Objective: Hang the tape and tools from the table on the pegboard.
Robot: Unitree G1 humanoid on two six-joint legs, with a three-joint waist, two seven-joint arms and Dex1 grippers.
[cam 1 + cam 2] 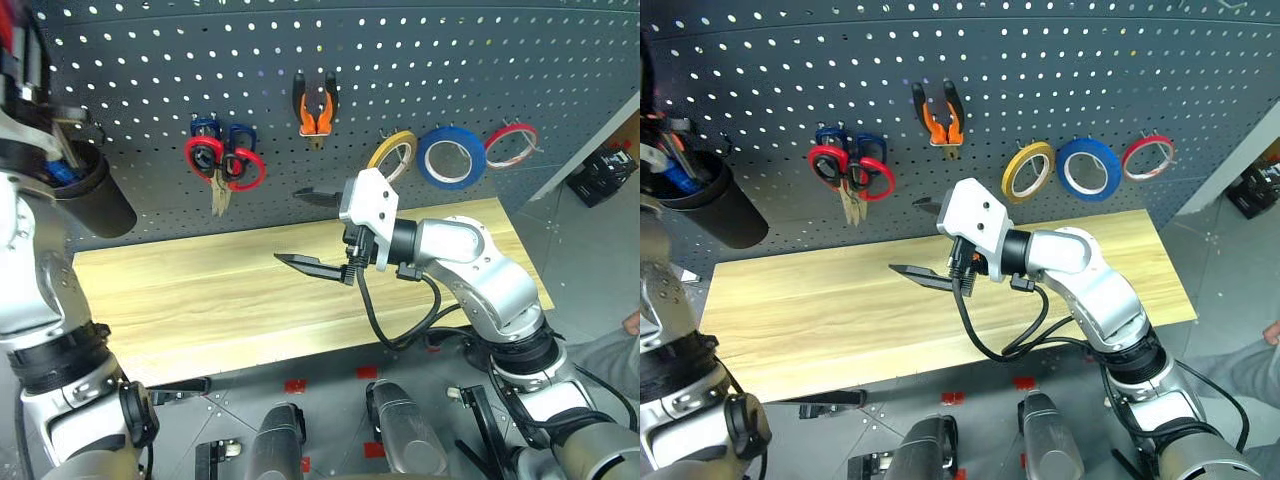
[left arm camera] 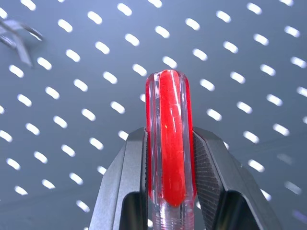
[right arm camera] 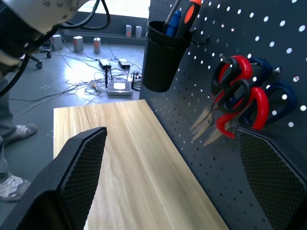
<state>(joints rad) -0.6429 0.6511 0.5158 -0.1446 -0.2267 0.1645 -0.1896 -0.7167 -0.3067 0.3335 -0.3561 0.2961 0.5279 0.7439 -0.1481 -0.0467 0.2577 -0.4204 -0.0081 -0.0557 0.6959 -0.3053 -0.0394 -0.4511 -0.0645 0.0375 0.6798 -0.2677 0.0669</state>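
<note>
Right gripper (image 1: 310, 228): it was seen above the middle of the bench, pointing toward the robot's left, with its two black fingers spread wide and nothing between them.
Bench (image 1: 200, 300): the light wood-grain top was found bare; no tool and no tape lay on it.
Left gripper (image 2: 168, 158): it was raised near the left end of the pegboard and was closed on the screwdriver, whose handle was pressed between the two fingers.
Screwdriver (image 2: 170, 139): the clear handle with the red core was seen upright in the left gripper, its rounded end toward the pegboard; whether it touched the board could not be told.
Pegboard (image 1: 450, 60): the dark grey panel with rows of holes was standing behind the far edge of the bench.
Black cup (image 1: 95, 195): it was hung at the left end of the pegboard, and handles in blue and orange were seen in it.
Scissors (image 1: 225, 160): two pairs, one with red loops and one with blue loops, were hung together right of the cup, over the left half of the bench.
Pliers (image 1: 317, 108): they were hung higher, about over the middle of the bench, handles upward.
Yellow roll (image 1: 392, 152): it was hung right of the pliers.
Blue tape (image 1: 451, 157): it was hung on a hook just beside the yellow roll, above the right part of the bench.
Red roll (image 1: 511, 145): it was hung just right of the blue tape.
</note>
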